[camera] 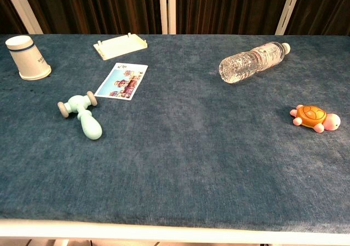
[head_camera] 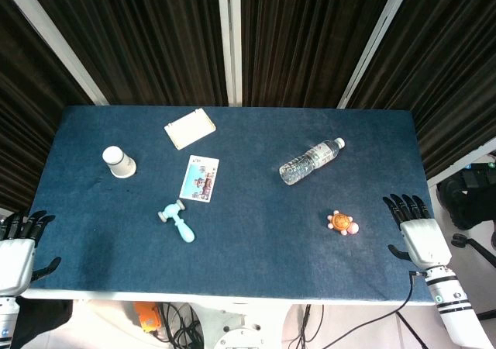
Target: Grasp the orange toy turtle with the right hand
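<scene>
The orange toy turtle [head_camera: 342,223] with pink feet lies on the blue table cloth at the right, near the front; the chest view shows the turtle [camera: 315,117] at its right edge. My right hand [head_camera: 417,226] hovers over the table's right front edge, to the right of the turtle and apart from it, fingers spread and empty. At the left front corner hovers my left hand [head_camera: 21,244], also with fingers apart and holding nothing. Neither hand appears in the chest view.
A clear plastic bottle [head_camera: 310,161] lies on its side behind the turtle. Further left are a picture card [head_camera: 199,177], a light blue toy hammer [head_camera: 177,219], a white paper cup [head_camera: 118,161] and a cream flat lid [head_camera: 190,128].
</scene>
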Motion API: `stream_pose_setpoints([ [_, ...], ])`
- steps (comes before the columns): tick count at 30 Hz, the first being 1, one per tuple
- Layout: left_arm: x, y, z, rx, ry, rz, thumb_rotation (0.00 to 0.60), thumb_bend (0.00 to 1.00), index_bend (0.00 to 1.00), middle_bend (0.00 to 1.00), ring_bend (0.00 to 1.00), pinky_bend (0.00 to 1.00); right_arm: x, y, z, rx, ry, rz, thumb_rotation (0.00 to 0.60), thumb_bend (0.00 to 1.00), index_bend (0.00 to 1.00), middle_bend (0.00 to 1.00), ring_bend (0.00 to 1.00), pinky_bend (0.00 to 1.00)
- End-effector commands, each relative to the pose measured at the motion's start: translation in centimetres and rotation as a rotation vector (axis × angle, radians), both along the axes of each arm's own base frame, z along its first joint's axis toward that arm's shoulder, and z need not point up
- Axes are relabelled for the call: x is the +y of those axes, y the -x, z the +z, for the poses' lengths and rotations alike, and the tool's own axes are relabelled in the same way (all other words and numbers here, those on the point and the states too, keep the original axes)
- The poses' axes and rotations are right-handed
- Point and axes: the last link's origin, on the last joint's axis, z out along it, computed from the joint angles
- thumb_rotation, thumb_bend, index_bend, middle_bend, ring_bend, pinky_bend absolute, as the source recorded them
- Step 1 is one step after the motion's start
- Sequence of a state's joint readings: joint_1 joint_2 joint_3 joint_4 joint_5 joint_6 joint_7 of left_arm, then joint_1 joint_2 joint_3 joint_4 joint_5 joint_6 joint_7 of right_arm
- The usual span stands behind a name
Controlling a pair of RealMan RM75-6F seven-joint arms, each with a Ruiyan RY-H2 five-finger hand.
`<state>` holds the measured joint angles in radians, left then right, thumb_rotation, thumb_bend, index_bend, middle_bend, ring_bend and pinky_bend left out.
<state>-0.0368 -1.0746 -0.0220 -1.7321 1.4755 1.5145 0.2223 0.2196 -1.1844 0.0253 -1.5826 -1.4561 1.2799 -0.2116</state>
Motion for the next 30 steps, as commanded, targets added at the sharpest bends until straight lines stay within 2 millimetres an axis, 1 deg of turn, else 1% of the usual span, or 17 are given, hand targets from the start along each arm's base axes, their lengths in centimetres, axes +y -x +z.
stream_pose_setpoints([
  [1, 0.0, 0.0, 0.0, 0.001, 0.002, 0.001, 0.6, 0.16, 0.21, 0.13, 0.0, 0.1, 0.0, 0.0, 0.0, 0.002, -0.002, 0.0, 0.6, 0.09, 0.0, 0.07, 0.0, 0.0],
  [12, -0.4, -0.1, 0.1, 0.005, -0.003, 0.005, 0.6, 0.16, 0.21, 0.13, 0.0, 0.1, -0.2, -0.1, -0.3, 0.01, -0.034, -0.005, 0.6, 0.09, 0.0, 0.07, 0.0, 0.0],
  [19, -0.2, -0.1, 0.2, 0.005, -0.007, 0.006, 0.6, 0.16, 0.21, 0.13, 0.0, 0.1, -0.7, -0.8, -0.6, 0.015, -0.047, 0.01, 0.6, 0.09, 0.0, 0.08, 0.0, 0.0],
  [25, 0.3, -0.2, -0.1, 0.002, 0.011, 0.001, 0.6, 0.16, 0.21, 0.13, 0.0, 0.1, -1.0, -1.5, -1.2, 0.018, -0.065, 0.027, 0.6, 0.09, 0.0, 0.08, 0.0, 0.0],
  [30, 0.1, -0.1, -0.1, 0.006, 0.024, 0.008, 0.6, 0.16, 0.21, 0.13, 0.0, 0.1, -1.4, -1.9, -2.1, 0.012, -0.077, 0.044, 0.6, 0.09, 0.0, 0.09, 0.0, 0.0],
])
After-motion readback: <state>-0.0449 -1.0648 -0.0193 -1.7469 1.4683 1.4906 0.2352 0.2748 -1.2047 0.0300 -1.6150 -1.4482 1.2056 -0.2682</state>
